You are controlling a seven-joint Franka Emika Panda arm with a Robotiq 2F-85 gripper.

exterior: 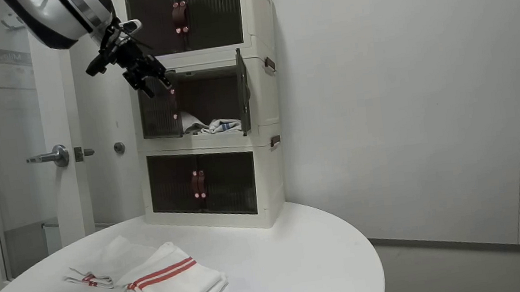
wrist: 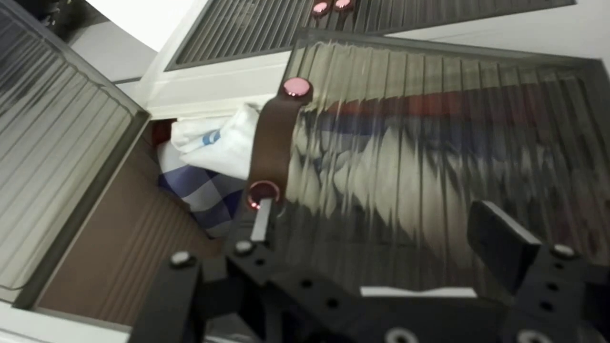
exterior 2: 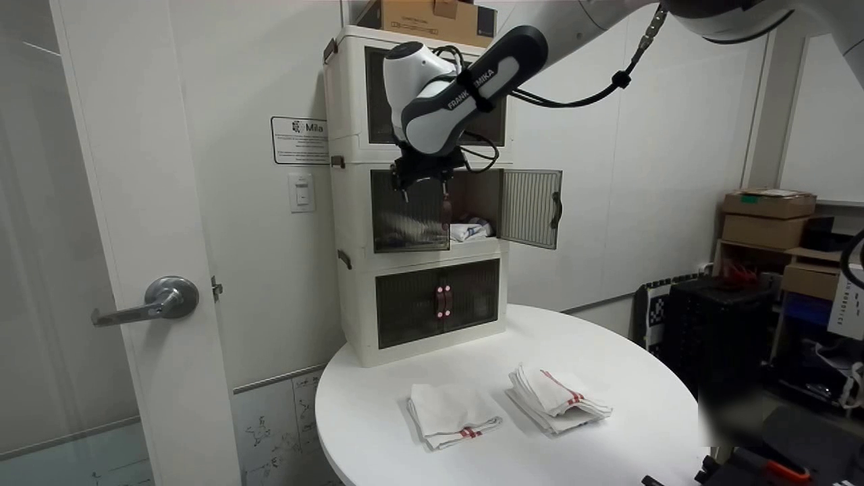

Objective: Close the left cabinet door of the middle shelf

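Before the white three-tier cabinet, the white-and-black arm slants down, black two-fingered gripper spread wide and empty at the dark-brown see-through left door, ajar on the cabinet's middle shelf; the matching right door juts outward.

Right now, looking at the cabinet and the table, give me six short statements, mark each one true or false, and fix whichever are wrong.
1. The right door of the middle shelf is open. True.
2. The left door beside it is swung out just as wide. False: it is much nearer to shut.
3. Both bottom doors are wide open. False: they are shut.
4. A cardboard box sits on top of the cabinet. True.
5. Red-striped towels lie on the table. True.
6. The jaws are clamped together. False: they stand apart, with nothing held between them.
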